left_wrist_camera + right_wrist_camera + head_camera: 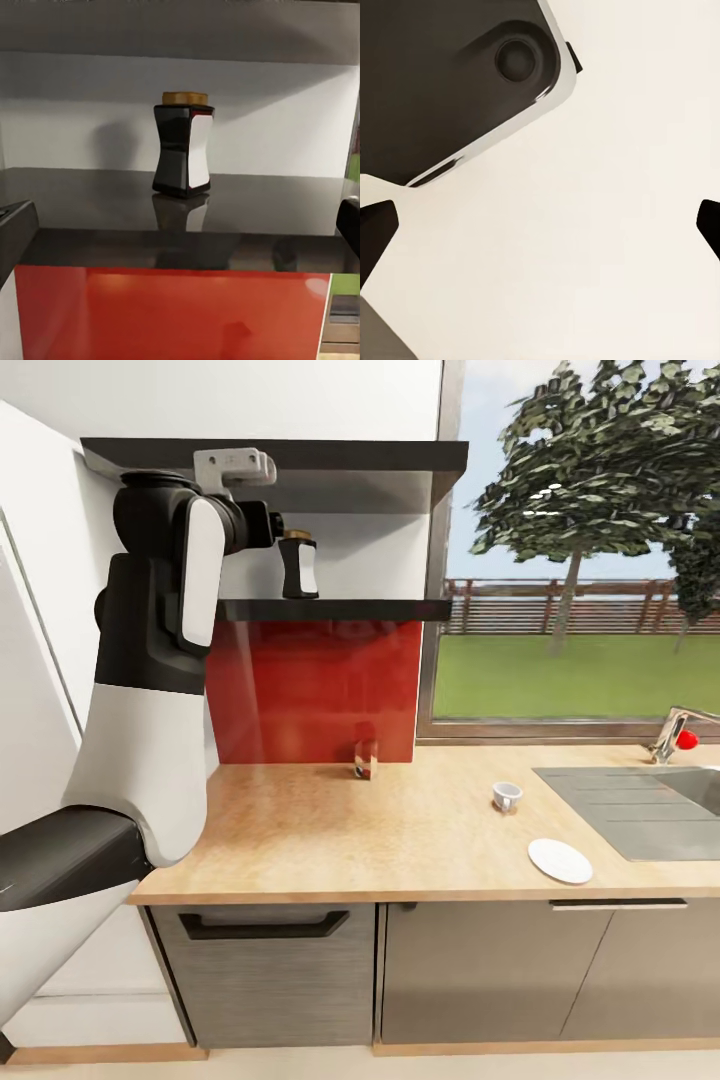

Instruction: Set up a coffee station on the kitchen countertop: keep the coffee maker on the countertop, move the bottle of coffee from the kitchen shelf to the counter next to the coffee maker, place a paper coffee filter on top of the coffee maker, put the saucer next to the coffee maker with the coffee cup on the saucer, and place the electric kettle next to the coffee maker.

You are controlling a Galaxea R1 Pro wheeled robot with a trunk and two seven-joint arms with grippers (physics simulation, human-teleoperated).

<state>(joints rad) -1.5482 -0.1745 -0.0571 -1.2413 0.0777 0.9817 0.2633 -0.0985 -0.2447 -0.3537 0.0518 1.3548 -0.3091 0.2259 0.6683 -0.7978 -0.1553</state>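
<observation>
- Bottle (pixel 298 565) stood upright on the lower shelf (pixel 340 609), dark with a white label and a tan lid, free of any grip.
- Left arm (pixel 160 660) reached up beside the shelf — its gripper (pixel 268 525) sat just left of the bottle, level with the lid.
- In the left wrist view the bottle (pixel 184 144) stood ahead on the glossy shelf (pixel 180 217), its reflection under it; the dark fingers (pixel 16 225) showed at both edges, spread wide and empty.
- Right wrist view showed dark fingers (pixel 375 232) at opposite edges — spread apart, holding nothing, over a pale floor and part of the robot's dark base (pixel 442 75).
- Cup (pixel 507 796) stood on the wooden counter (pixel 330 840), apart from the white saucer (pixel 560 860), which lay nearer the front edge.
- Small carton (pixel 365 760) stood against the red backsplash (pixel 315 690).
- Sink (pixel 640 805) and tap (pixel 675 732) sat at the counter's right, under the window.
</observation>
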